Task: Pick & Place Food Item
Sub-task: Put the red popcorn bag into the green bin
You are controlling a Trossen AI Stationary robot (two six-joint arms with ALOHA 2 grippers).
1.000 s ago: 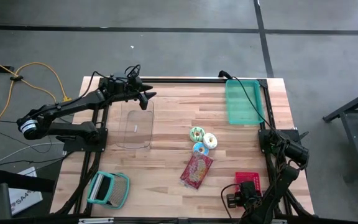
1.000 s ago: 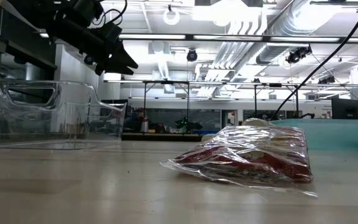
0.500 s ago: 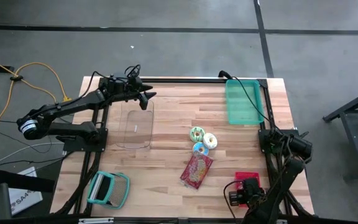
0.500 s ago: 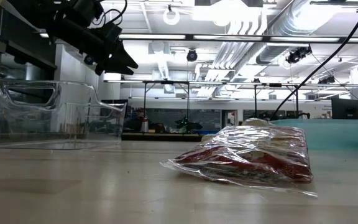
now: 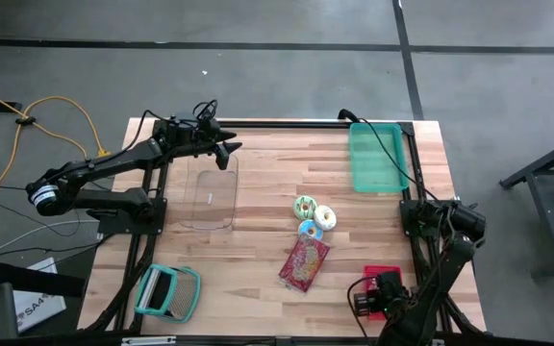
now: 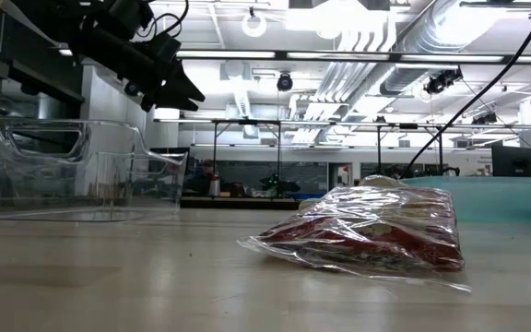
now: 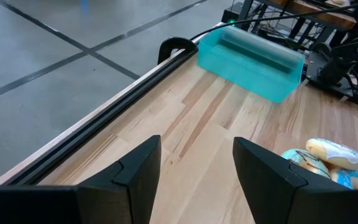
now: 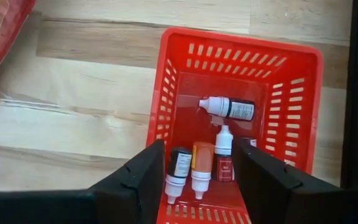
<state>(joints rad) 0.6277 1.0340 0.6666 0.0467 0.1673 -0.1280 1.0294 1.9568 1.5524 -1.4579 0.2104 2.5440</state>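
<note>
Three wrapped doughnuts (image 5: 314,217) lie together at the table's middle, also seen past my left fingers (image 7: 325,159). A red snack bag (image 5: 304,262) lies flat nearer the front edge (image 6: 376,231). My left gripper (image 5: 227,149) hovers open over the far left, above a clear plastic container (image 5: 210,197), and is empty (image 7: 197,174). My right gripper (image 8: 197,186) stands open, pointing steeply down over a red basket (image 8: 241,106) of small bottles at the front right (image 5: 383,279), touching nothing.
A teal bin (image 5: 375,157) stands at the far right corner. A teal and white basket-like thing (image 5: 168,291) lies at the front left. Black rails run along the table's left and right edges. Bare wood lies between the clear container and the doughnuts.
My right arm has risen a little over the red basket, its gripper still open. Nothing on the table has moved.
</note>
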